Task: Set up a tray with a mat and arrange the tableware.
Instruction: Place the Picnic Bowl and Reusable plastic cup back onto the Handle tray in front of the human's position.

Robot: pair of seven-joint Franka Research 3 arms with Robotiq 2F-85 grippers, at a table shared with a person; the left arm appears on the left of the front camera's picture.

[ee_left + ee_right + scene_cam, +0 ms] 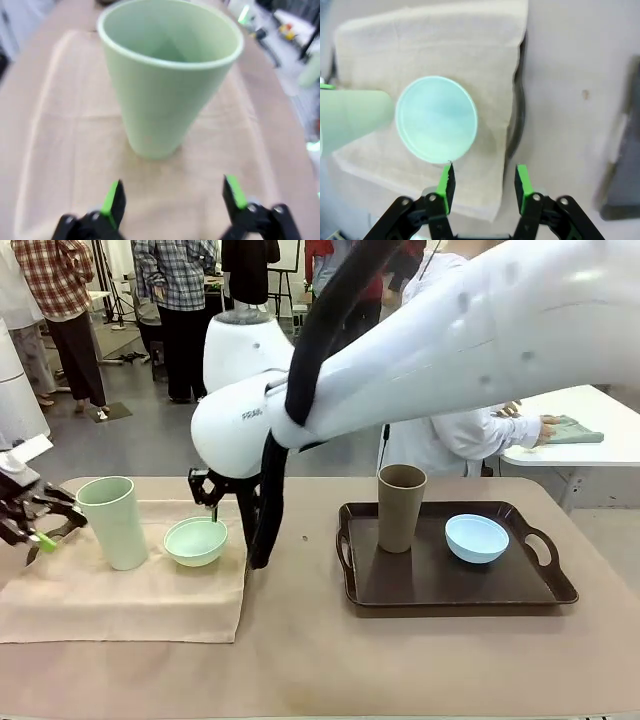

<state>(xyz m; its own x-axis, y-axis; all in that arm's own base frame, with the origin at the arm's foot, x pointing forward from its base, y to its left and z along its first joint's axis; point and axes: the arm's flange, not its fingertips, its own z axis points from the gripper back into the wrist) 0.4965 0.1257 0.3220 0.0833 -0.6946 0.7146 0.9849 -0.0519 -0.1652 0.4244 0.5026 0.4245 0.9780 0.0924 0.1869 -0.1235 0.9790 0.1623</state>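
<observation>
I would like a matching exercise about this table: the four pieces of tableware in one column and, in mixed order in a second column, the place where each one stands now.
Things
1. mint green tumbler
2. mint green bowl
3. brown tumbler
4. pale blue bowl

Places
A. on the tray, in its half toward the robot's right
B. on the mat, upright in front of the open left gripper
C. on the tray, in its half toward the robot's left
D. on the mat, just beyond the fingertips of the right gripper

Pairs: 1-B, 2-D, 3-C, 4-A
</observation>
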